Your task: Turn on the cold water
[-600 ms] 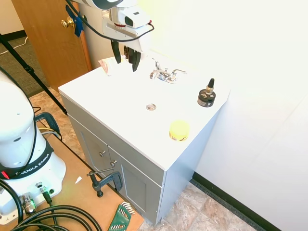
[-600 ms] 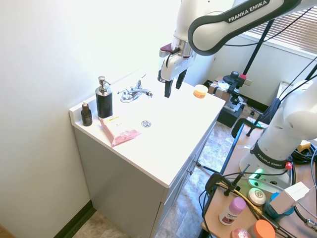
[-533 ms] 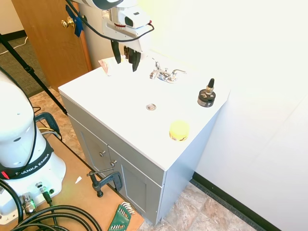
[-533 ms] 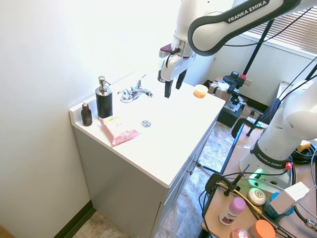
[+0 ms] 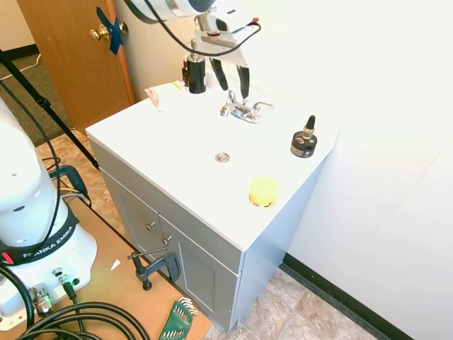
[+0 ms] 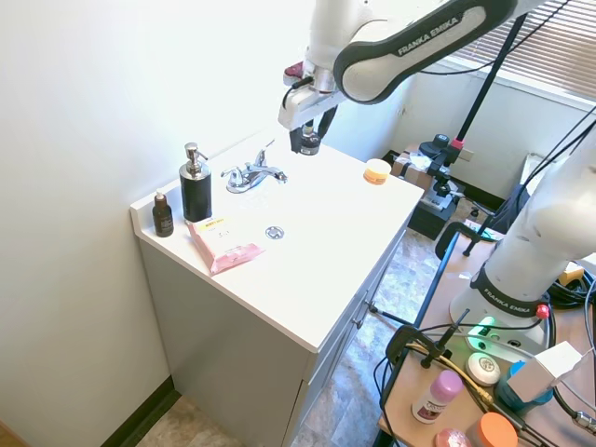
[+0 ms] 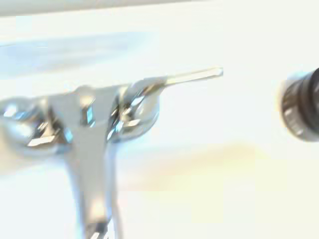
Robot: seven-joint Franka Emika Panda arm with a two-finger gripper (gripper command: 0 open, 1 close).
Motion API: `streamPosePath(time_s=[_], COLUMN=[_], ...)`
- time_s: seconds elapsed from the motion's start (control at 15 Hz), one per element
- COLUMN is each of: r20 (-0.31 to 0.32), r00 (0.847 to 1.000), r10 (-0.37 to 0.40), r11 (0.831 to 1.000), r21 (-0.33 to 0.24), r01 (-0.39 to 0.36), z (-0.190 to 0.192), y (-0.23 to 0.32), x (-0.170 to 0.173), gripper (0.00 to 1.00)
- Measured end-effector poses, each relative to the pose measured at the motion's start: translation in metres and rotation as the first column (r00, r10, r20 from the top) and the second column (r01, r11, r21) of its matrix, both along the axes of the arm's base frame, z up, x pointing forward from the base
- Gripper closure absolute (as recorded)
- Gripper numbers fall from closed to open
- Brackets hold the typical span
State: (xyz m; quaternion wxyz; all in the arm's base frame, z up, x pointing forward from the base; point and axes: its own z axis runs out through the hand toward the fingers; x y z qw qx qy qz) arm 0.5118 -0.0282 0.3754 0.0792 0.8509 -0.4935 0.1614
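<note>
Chrome faucet — slim levers, hand seemingly open

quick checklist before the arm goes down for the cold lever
1. Tool open: ok, the fingers are spread.
2. Tool over the faucet: ok, it hangs just above it, not touching.
3. Cold lever in sight: ok, the wrist view shows it pointing out sideways, unblocked.
4. Aligned over the cold lever rather than the other lever: cannot tell, the tool looks roughly centred.
5. Water off: ok, no stream is visible at the spout.
6. Clearance: ok, the small dark jar and the soap pump stand apart from the faucet.
</note>
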Motion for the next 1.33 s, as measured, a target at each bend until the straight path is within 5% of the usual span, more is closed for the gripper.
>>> streamPosePath(time_s=[0.33, 0.73, 1.0, 1.33], r20=[0.036, 0.044, 0.012, -0.039], r00=[0.996, 0.994, 0.993, 0.989], r10=[-0.081, -0.104, -0.12, -0.141], r11=[0.995, 0.989, 0.986, 0.989], r21=[-0.063, -0.099, -0.114, -0.059], r01=[0.083, 0.108, 0.121, 0.139], z=[-0.029, -0.046, -0.066, -0.073], y=[-0.022, -0.038, -0.046, -0.042], x=[0.07, 0.112, 0.114, 0.087], gripper=[0.0, 0.0, 0.0, 0.0])
